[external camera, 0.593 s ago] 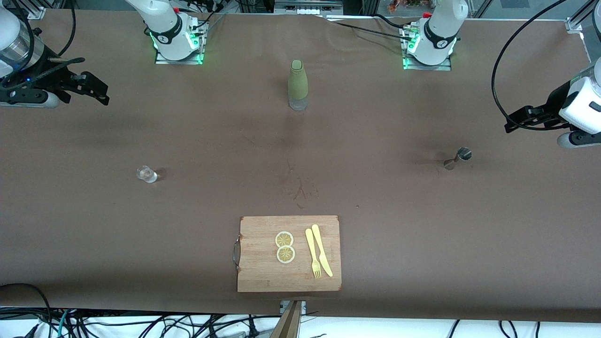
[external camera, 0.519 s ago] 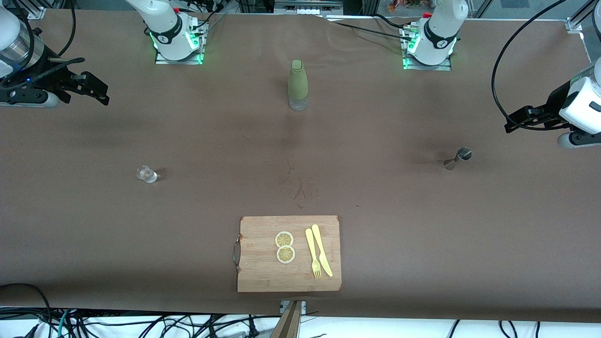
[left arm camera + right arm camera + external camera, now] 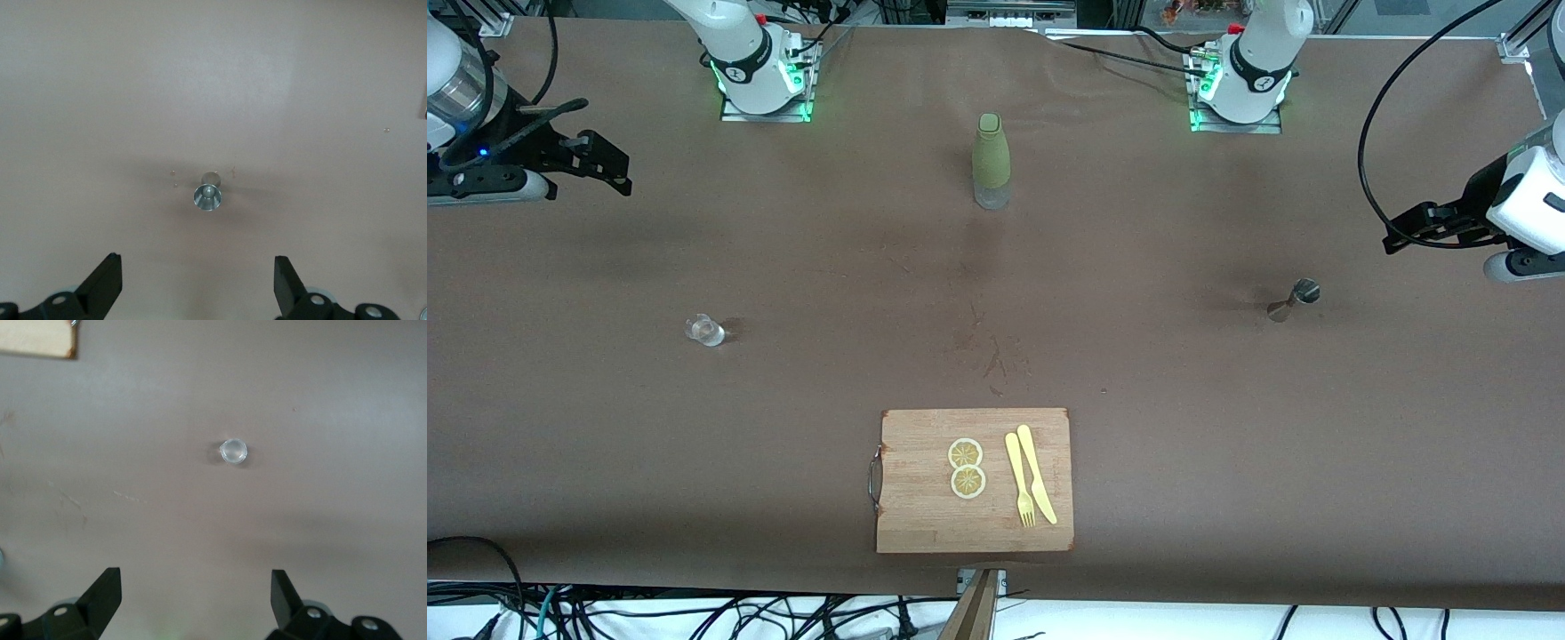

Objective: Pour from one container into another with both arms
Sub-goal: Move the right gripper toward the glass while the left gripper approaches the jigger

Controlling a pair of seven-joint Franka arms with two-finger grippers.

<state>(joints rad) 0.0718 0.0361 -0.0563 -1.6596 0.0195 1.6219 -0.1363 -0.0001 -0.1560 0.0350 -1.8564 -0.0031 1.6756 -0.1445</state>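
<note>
Pincers spread wide and empty — that is how I wait at both ends of the brown worktop (image 3: 1227, 427). My left pincer (image 3: 197, 283) hangs in the air, its fingers (image 3: 107, 283) parted, and the steel jigger (image 3: 207, 195) stands upright on the worktop ahead of them, untouched. My right pincer (image 3: 193, 600) hangs likewise — the small clear glass cup (image 3: 233, 451) sits upright well ahead of its open tips. An olive-green bottle (image 3: 991, 160) stands between my two bases.
</note>
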